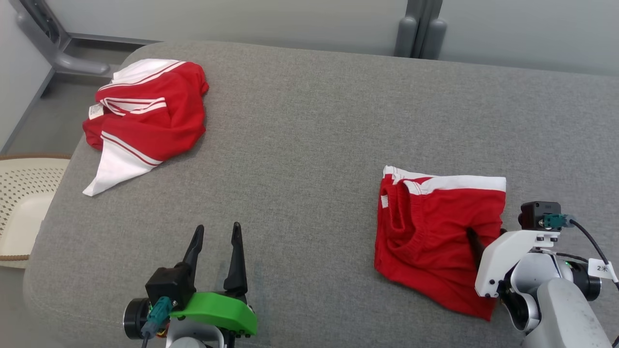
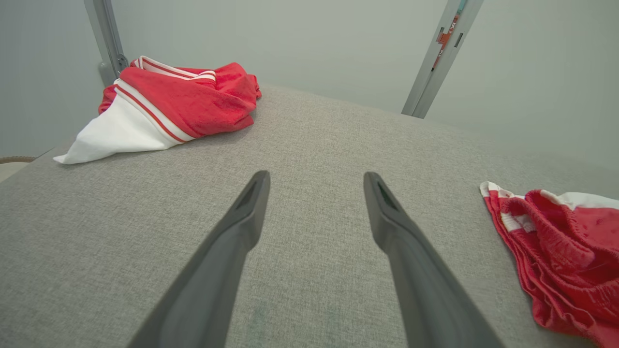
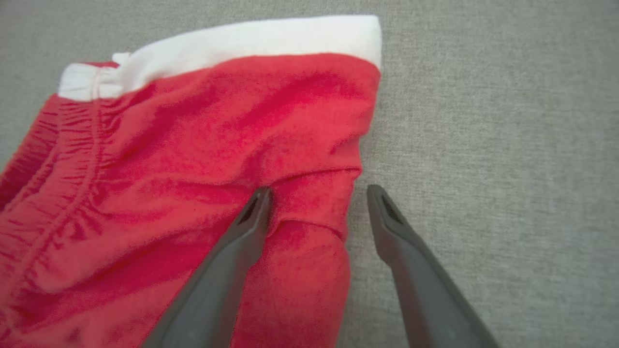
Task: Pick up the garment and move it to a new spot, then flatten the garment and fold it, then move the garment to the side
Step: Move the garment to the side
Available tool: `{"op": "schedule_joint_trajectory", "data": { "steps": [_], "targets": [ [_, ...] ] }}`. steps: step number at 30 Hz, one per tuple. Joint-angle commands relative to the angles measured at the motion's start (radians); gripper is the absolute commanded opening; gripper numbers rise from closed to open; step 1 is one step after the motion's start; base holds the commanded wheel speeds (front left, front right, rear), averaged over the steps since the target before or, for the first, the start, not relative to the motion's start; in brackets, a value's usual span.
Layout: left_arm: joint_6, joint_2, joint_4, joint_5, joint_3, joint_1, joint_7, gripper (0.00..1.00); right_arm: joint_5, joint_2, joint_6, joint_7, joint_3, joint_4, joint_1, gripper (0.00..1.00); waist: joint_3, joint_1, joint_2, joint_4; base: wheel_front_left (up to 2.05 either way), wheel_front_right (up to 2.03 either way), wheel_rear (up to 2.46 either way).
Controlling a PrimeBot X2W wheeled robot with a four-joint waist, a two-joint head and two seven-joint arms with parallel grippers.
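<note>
**Kid:** Where are the grabbers?

**Helper:** The left gripper (image 1: 217, 227) is at the bottom of the head view, a bit left of the middle. Its two dark fingers point up and stand wide apart. Nothing is in it. Under it is just the bare gray pad (image 1: 309, 121).

**Kid:** And the other one?

**Helper:** The right gripper (image 3: 319, 189) is at the lower right of the head view. It is wide open too. In the right wrist view, one finger rests against the red shorts (image 1: 435, 232). The other finger is over the gray pad, just beside the edge of the shorts. A bit of red cloth sits between the fingers, but they do not squeeze it.

**Kid:** Where are the shorts?

**Helper:** At the right of the head view, a bit below the middle. They lie folded on the pad. A white band runs along their top edge, and the stretchy waist is on their left side.

**Kid:** What is farther away?

**Helper:** At the upper left lies a crumpled red and white garment (image 1: 145, 116), well apart from the shorts. A pale basket (image 1: 19, 188) peeks in at the left edge, beside the pad. Gray posts (image 1: 418, 29) stand at the top, behind the pad.
</note>
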Motion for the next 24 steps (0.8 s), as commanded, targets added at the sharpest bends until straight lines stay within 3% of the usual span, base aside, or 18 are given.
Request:
{"op": "schedule_joint_trajectory", "data": {
  "steps": [1,4,5,7,14,24],
  "targets": [
    [0.000,0.000,-0.005,-0.001,0.005,-0.014,-0.003,1.00,0.009,-0.006,0.000,0.010,0.007,0.017,-0.015,1.00,0.012,0.0000,0.0000,0.007,0.00,0.00,0.00],
    [0.000,-0.001,-0.006,0.003,0.007,-0.015,-0.002,1.00,0.019,-0.011,0.000,0.011,0.017,0.047,-0.031,1.00,0.018,0.0000,0.0000,0.001,0.00,0.00,0.00],
    [0.000,-0.001,-0.007,0.005,0.006,-0.016,-0.002,1.00,0.024,-0.014,0.000,0.001,0.018,0.054,-0.039,0.60,0.020,0.0000,0.0000,-0.003,0.00,0.00,0.00],
    [0.000,-0.001,-0.010,0.007,0.008,-0.019,-0.002,1.00,0.027,-0.020,0.000,-0.021,0.021,0.063,-0.057,0.00,0.024,0.0000,0.0000,-0.015,0.00,0.00,0.00],
    [-0.004,-0.001,-0.029,0.016,0.023,-0.028,-0.002,1.00,0.008,-0.046,-0.001,-0.133,0.023,0.073,-0.130,0.00,0.048,0.0000,0.0000,-0.118,0.00,0.00,0.00],
    [-0.021,0.016,-0.043,0.050,0.007,-0.079,0.004,1.00,-0.024,-0.081,-0.001,-0.212,-0.038,0.101,-0.214,0.00,0.100,0.0000,0.0000,-0.380,0.00,0.00,0.00]
  ]
}}
